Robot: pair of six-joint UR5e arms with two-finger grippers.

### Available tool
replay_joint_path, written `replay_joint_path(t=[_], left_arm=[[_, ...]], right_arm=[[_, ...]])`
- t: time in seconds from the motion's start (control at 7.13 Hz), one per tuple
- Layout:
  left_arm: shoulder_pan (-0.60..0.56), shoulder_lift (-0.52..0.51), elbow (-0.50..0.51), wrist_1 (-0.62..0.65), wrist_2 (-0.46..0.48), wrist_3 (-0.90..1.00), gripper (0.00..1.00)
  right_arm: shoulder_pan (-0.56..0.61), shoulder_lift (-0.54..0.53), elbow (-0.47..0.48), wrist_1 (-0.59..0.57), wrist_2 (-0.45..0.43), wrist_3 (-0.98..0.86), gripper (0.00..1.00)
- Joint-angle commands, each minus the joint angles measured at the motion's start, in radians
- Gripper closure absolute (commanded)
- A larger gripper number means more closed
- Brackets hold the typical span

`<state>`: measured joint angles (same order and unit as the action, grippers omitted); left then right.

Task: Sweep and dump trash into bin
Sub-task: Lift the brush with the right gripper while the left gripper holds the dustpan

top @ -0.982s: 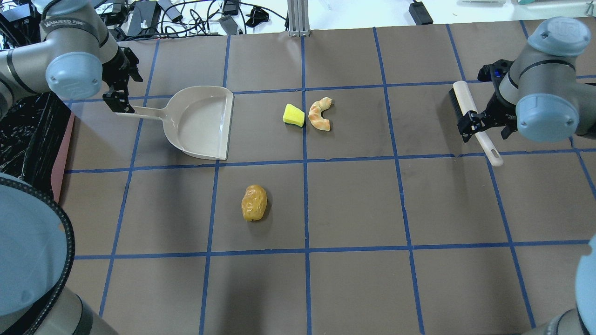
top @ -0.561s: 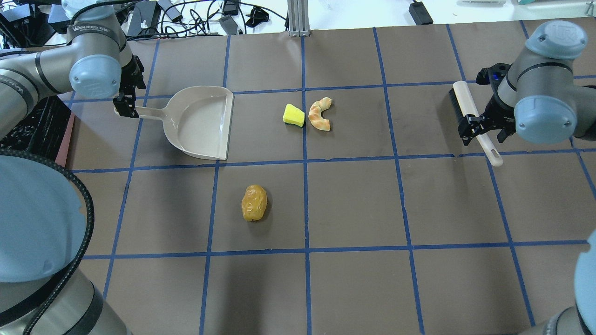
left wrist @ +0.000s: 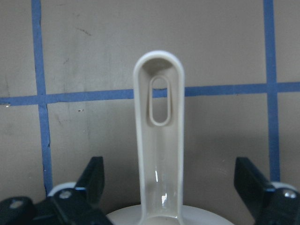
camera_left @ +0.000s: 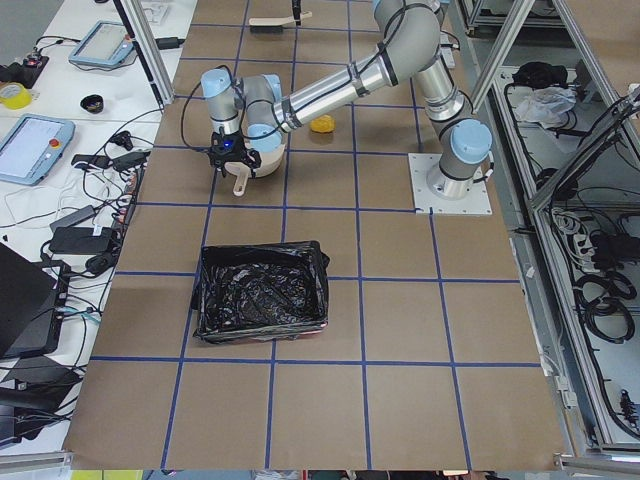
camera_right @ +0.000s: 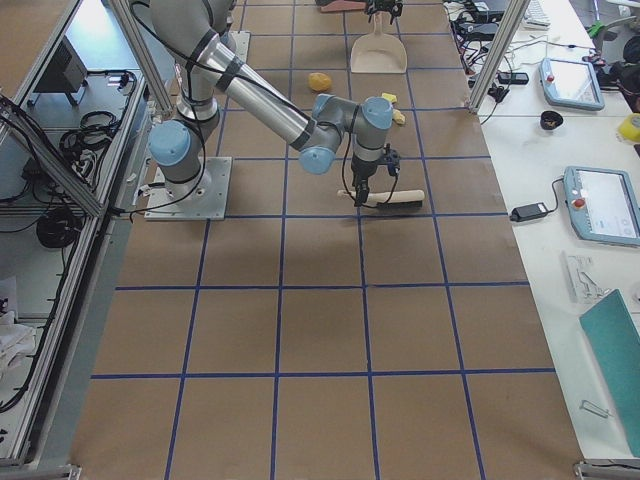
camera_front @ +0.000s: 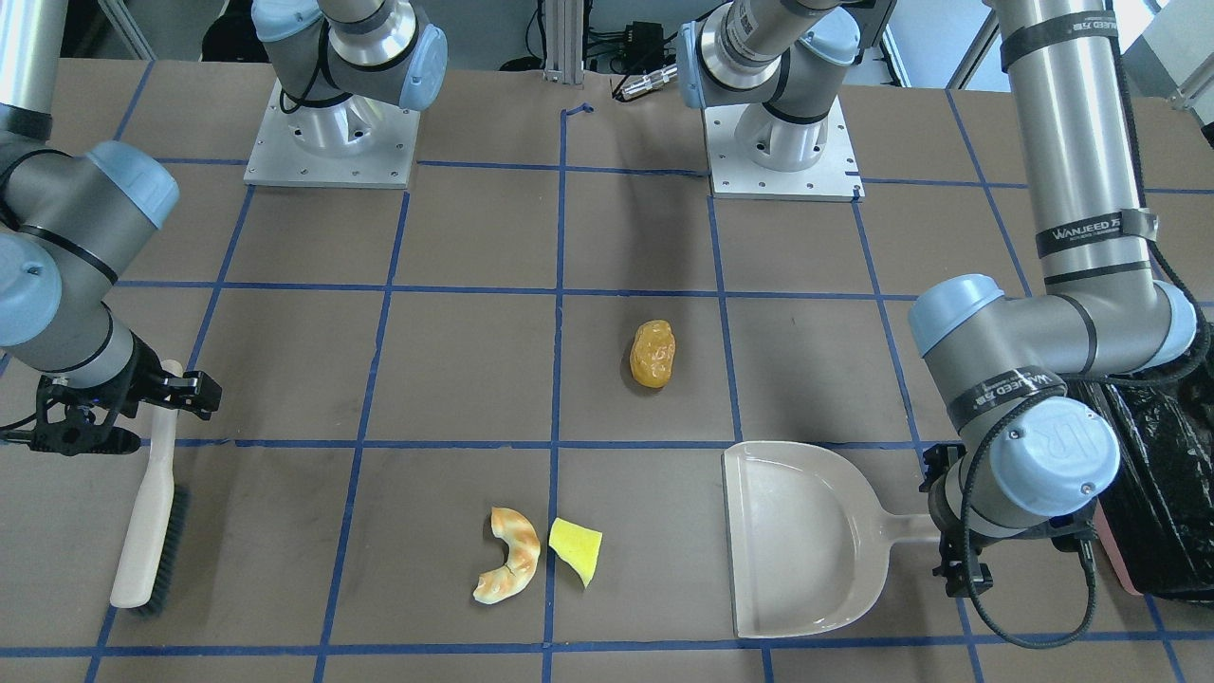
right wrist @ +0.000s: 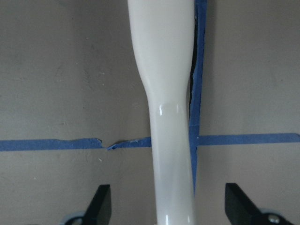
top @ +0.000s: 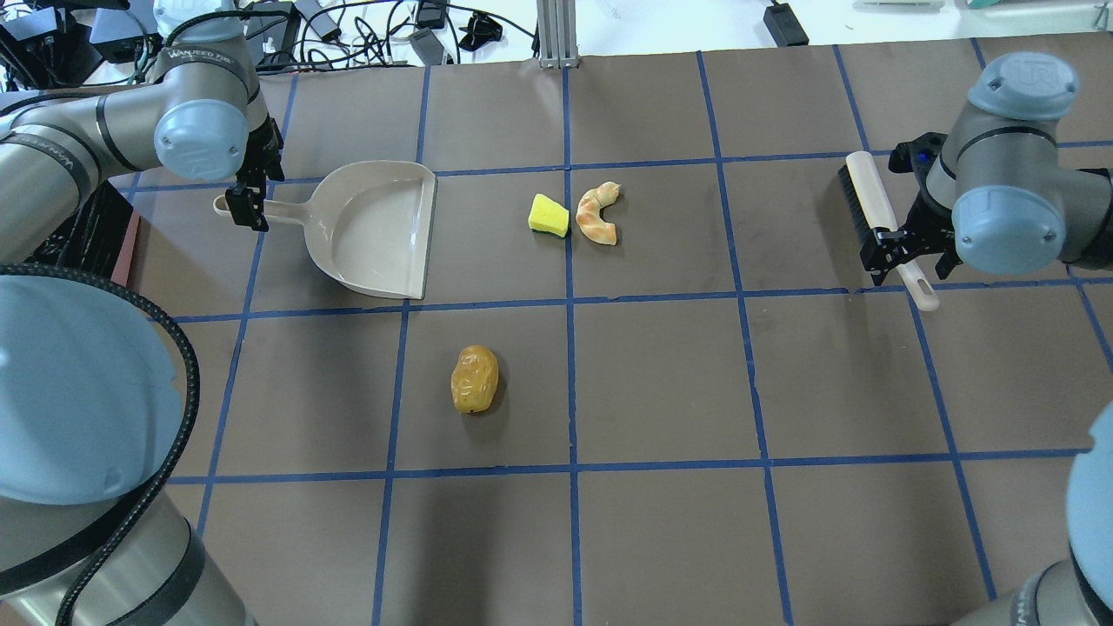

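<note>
Three pieces of trash lie on the brown table (camera_front: 455, 360) in the front-facing view: the orange-yellow lump (camera_front: 653, 354) sits alone near the middle, while the croissant piece (camera_front: 506, 567) and the yellow wedge (camera_front: 577, 552) lie just beside each other nearer the camera, left of the beige dustpan (camera_front: 792, 531). The left gripper (camera_front: 951, 524) stands over the dustpan's handle at that view's right, with the bin (camera_front: 1157, 465), lined in black plastic, at the right edge. The right gripper (camera_front: 147, 415) straddles the handle of the brush (camera_front: 152, 512) at the view's left. From overhead, the dustpan's open mouth faces the wedge and croissant, with the lump nearer the robot. The exterior left view shows the bin on the table, well apart from the dustpan. In the exterior right view the near arm hangs over the brush. The left wrist camera shows its fingers (left wrist: 91, 180) spread wide on either side of the dustpan handle, not touching it. The right wrist camera shows its fingers (right wrist: 101, 201) likewise apart, flanking the brush handle without contact.
</note>
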<state>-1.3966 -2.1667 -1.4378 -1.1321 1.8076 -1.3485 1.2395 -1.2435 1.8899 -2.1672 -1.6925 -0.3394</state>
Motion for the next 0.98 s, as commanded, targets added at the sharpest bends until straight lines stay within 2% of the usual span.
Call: replay_joint_path(t=[0.0, 0.14, 0.28, 0.42, 0.7, 0.84], left_arm=[[-0.002, 0.001, -0.010, -0.015, 0.001, -0.017, 0.10], [-0.002, 0.007, -0.021, -0.012, -0.001, -0.018, 0.22], [-0.002, 0.008, -0.020, -0.003, -0.008, -0.017, 0.51], [-0.002, 0.010, -0.018, -0.002, -0.014, -0.018, 0.79], [-0.002, 0.005, -0.024, 0.038, -0.014, -0.017, 0.93], [-0.001, 0.002, -0.027, 0.046, -0.013, -0.014, 0.95]], right_arm=[[-0.002, -0.002, 0.009, 0.004, 0.001, -0.019, 0.15], [-0.002, -0.004, 0.009, 0.000, 0.002, -0.021, 0.15], [-0.002, -0.005, 0.008, -0.002, 0.004, -0.041, 0.26], [-0.002, -0.005, 0.008, -0.003, 0.004, -0.059, 0.30], [-0.023, -0.008, 0.005, 0.000, 0.005, -0.044, 0.37], [-0.023, -0.008, 0.003, 0.000, 0.010, -0.046, 0.51]])
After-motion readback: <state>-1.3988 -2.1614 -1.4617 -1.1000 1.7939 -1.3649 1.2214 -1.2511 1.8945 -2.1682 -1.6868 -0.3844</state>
